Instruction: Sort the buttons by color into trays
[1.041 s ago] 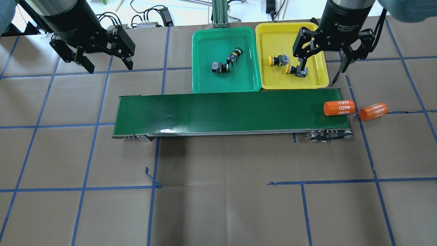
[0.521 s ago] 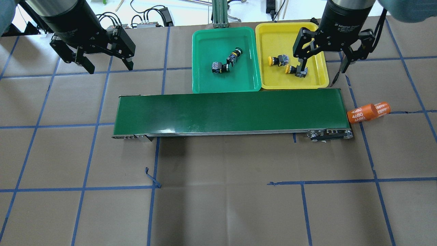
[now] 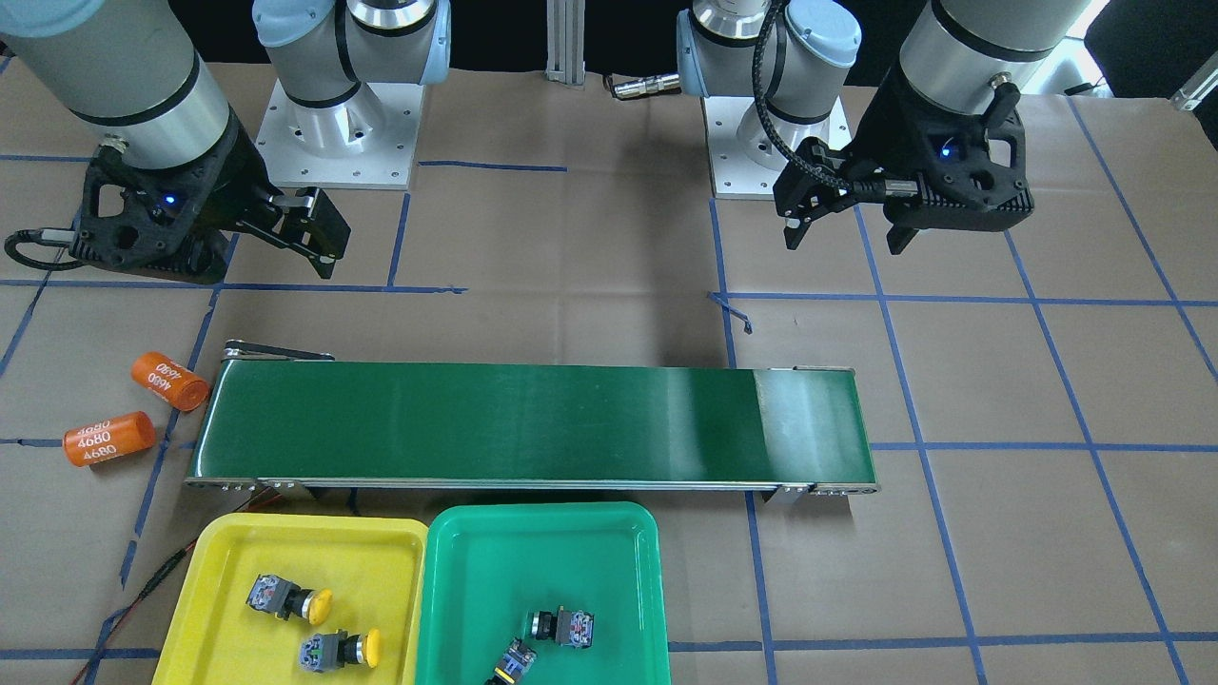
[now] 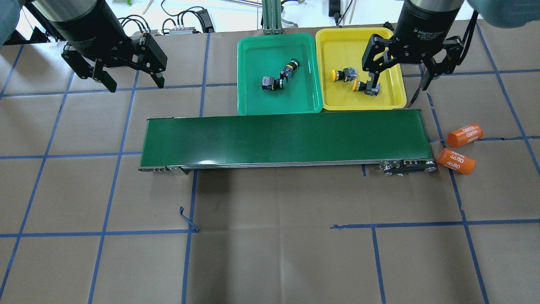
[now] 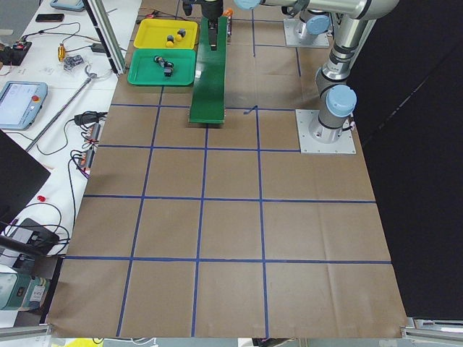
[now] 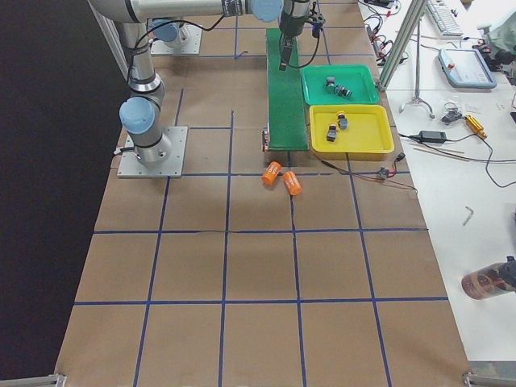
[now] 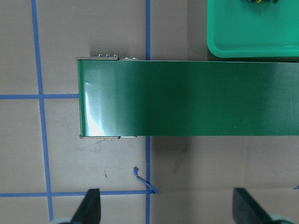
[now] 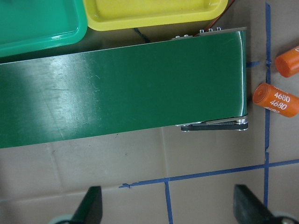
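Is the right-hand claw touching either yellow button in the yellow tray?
Apart. In the front-facing view the right gripper hangs on the robot's side of the green belt, which lies between it and the yellow buttons in the yellow tray.

belt (image 4: 287, 137) fronting trays (image 4: 257, 99), cylinders (image 4: 455, 161) at its end

1. Front-facing view: the bottom edge cuts off one green-tray button (image 3: 514, 660), so I cannot read its cap colour. The green tray (image 3: 542, 518) and yellow tray (image 3: 219, 535) also run off that edge.
2. Overhead view: a finger (image 4: 371, 78) of the right gripper (image 4: 396, 88) covers part of one yellow button (image 4: 358, 85).
3. Left wrist view: the top edge cuts the green tray, and its buttons (image 7: 257, 2) show only as slivers.
4. Right wrist view: the right edge cuts one orange cylinder (image 8: 288, 63).
5. Both side views: the buttons are too small for me to judge their detail.
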`<move>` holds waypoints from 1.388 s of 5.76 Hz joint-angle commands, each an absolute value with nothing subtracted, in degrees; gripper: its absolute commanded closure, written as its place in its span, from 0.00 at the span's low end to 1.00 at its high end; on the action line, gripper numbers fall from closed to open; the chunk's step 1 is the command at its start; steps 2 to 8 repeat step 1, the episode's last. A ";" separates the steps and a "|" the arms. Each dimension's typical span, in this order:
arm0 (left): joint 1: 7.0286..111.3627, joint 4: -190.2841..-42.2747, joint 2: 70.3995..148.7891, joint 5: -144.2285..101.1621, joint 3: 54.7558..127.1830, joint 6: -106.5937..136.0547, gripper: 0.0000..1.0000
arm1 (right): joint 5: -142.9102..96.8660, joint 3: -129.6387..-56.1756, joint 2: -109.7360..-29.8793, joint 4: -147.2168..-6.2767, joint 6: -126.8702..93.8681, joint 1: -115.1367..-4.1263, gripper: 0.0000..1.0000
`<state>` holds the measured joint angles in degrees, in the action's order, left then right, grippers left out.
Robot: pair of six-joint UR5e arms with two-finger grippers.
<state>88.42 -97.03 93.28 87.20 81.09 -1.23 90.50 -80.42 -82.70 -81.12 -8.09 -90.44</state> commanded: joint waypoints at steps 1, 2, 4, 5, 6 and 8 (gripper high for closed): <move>88.50 -97.03 93.34 87.10 81.12 -1.14 0.02 | 90.44 -80.42 -82.71 -81.21 -8.09 -90.44 0.00; 88.50 -97.03 93.34 87.10 81.12 -1.14 0.02 | 90.44 -80.42 -82.71 -81.21 -8.09 -90.44 0.00; 88.50 -97.03 93.34 87.10 81.12 -1.14 0.02 | 90.44 -80.42 -82.71 -81.21 -8.09 -90.44 0.00; 88.50 -97.03 93.34 87.10 81.12 -1.14 0.02 | 90.44 -80.42 -82.71 -81.21 -8.09 -90.44 0.00; 88.50 -97.03 93.34 87.10 81.12 -1.14 0.02 | 90.44 -80.42 -82.71 -81.21 -8.09 -90.44 0.00; 88.50 -97.03 93.34 87.10 81.12 -1.14 0.02 | 90.44 -80.42 -82.71 -81.21 -8.09 -90.44 0.00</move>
